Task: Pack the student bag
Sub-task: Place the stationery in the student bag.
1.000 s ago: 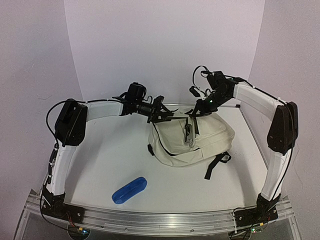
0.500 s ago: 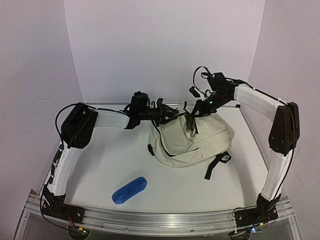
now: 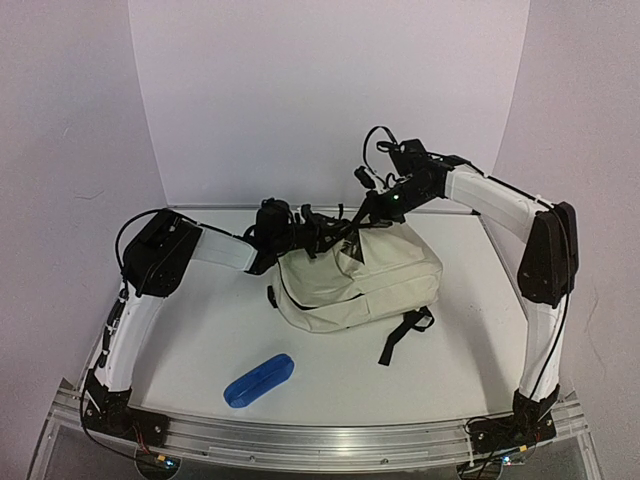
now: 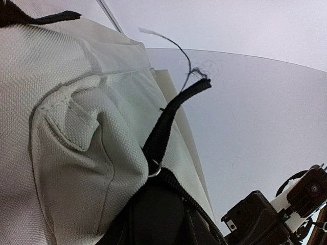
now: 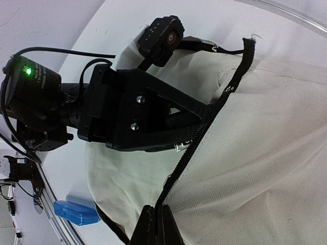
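Cream fabric fills most of what I can see: the student bag (image 3: pixel 360 280) lies slumped on its side toward the far middle of the white worktop (image 3: pixel 220 330), with its open top turned to the back wall. Both arms meet at that top edge. The left gripper (image 3: pixel 322 235) sits at the bag's left upper corner. From the right wrist camera I see its black fingers reaching in past the zip edge, into the bag's opening, so I read it as holding the black thing inside. The right gripper (image 3: pixel 372 214) is just beside it, at the top middle. Its jaws are pressed together and the black zip (image 5: pixel 204 127) runs taut straight into their tips, pinched there. A black strap (image 3: pixel 400 335) trails off the bag's near side onto the worktop. A blue pencil case (image 3: pixel 259 379) lies well apart from the bag, near the front left, touched by neither arm.
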Motion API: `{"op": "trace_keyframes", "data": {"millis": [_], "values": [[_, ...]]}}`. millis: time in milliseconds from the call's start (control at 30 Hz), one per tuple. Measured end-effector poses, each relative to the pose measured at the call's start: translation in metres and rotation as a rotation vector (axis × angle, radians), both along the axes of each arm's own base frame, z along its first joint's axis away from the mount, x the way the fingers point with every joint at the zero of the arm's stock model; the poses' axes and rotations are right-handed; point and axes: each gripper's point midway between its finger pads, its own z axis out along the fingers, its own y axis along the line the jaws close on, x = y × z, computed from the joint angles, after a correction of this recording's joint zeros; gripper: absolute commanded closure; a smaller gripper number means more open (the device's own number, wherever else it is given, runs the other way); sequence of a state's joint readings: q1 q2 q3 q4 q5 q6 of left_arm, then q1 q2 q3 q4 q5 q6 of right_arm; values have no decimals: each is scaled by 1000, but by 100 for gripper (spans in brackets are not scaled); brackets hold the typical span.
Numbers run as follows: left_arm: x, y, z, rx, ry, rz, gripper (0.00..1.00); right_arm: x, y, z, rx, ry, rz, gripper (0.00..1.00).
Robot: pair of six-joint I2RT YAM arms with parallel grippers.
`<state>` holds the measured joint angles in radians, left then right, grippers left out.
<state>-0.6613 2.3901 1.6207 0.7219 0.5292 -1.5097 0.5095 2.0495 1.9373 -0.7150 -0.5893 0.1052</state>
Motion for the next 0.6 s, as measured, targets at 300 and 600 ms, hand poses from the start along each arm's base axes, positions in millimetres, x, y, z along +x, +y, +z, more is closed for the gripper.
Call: {"op": "trace_keyframes", "data": {"millis": [300, 600], "values": [[-32, 0, -3, 165, -16, -127, 44, -2, -3, -10, 13, 32, 4, 100], [-69, -1, 2, 266, -57, -264, 63, -6, -5, -15, 13, 47, 6, 100]]}}
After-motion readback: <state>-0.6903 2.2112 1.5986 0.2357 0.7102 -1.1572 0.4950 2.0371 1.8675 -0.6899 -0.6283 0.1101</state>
